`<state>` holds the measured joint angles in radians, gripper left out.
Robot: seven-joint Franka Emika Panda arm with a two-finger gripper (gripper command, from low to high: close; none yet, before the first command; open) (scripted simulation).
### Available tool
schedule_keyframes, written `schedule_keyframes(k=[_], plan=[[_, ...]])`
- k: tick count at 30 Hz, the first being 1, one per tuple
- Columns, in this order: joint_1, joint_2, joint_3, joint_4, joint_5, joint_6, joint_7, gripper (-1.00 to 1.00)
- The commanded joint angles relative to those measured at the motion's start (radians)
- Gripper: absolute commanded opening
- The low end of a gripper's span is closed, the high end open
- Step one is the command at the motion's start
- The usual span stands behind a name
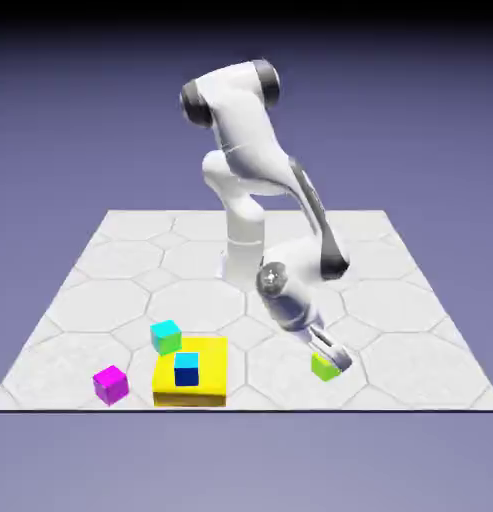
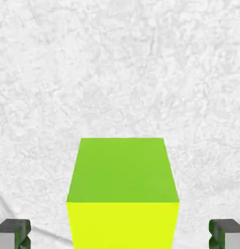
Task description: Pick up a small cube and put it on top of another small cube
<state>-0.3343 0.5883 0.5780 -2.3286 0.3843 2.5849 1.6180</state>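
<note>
One pale hexagon-patterned surface carries everything. Next in size, a flat yellow block bears a cyan-topped cube with a dark blue face. Well to the exterior view's right, the end effector stands open around the lime-green cube, fingertips clear of its sides (cube resting flat). Turquoise cube and magenta cube sit apart.

I'm working in a rendered simulation: a pale hexagon-patterned table floats before a plain blue-violet backdrop, with flat-coloured toy blocks toward six o'clock.
</note>
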Motion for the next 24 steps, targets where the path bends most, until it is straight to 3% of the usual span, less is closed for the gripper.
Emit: schedule_keyframes(k=[1,7,19,24], plan=[[0.0,0.0,0.0,0.0,0.0,0.0,0.0,-1.0],[-0.085,-0.175,0.024,-0.002,0.035,-0.168,0.015,-1.0],[-0.17,-0.449,-0.411,0.025,0.407,-0.185,0.356,-1.0],[-0.149,-0.313,-0.393,0.051,0.53,-0.052,0.291,-1.0]])
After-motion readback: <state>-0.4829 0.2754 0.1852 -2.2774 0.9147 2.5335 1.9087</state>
